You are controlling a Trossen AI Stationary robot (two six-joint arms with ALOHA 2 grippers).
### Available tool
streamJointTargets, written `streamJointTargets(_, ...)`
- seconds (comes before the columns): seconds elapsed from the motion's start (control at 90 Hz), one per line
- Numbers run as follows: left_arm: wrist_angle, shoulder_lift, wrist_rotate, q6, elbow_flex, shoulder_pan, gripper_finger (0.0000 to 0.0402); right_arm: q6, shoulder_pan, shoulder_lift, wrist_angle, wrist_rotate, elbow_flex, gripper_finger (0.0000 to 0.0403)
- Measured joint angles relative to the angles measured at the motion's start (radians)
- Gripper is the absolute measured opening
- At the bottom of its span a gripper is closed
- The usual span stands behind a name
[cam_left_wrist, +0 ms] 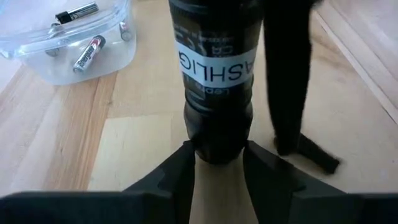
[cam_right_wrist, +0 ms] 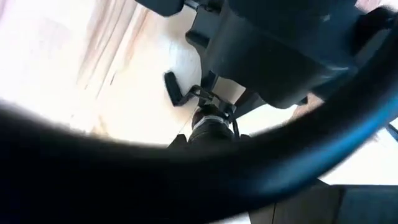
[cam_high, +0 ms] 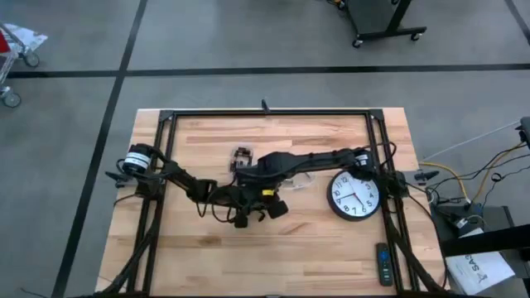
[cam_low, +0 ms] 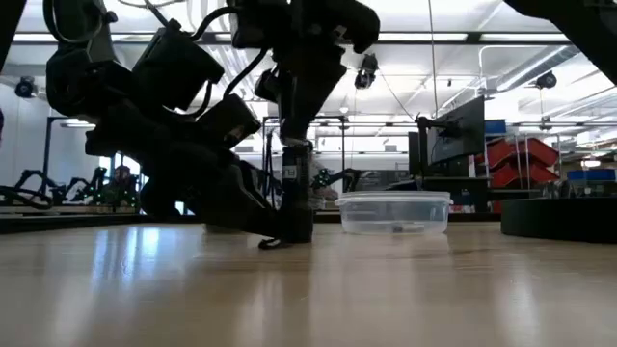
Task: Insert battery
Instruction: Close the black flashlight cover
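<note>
Here, going from the left, the left gripper (cam_left_wrist: 219, 163) was clamped on the lower end of a black cylindrical flashlight (cam_left_wrist: 216, 81) with a white lettered label, which stood upright on the pale wooden table (cam_high: 207, 257) near its middle. In the low view the flashlight (cam_low: 297, 193) rose from the tabletop with its black wrist strap (cam_left_wrist: 305, 146) trailing on the wood beside it. The right gripper (cam_high: 242, 175) hung over the flashlight's top; whether its fingers were parted or closed could not be told, since dark arm parts blocked the right wrist view.

Just beside the flashlight sat a clear plastic tub (cam_left_wrist: 68, 59) holding loose cylindrical batteries (cam_left_wrist: 88, 52); in the low view the tub (cam_low: 393, 212) stood on the table to the right of the flashlight. Further right lay a round white-faced wall clock (cam_high: 354, 196) with a black rim, flat on the table, and near the table's right front corner a slim black remote control (cam_high: 383, 264).
</note>
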Motion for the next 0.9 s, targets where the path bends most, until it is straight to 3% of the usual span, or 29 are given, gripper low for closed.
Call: streamJointTargets(0.9, -0.007, -0.004, 0.0, -0.016, 0.0, 0.0, 0.012, -0.002, -0.004, 0.007, -0.018, 0.01, -0.006, 0.0088)
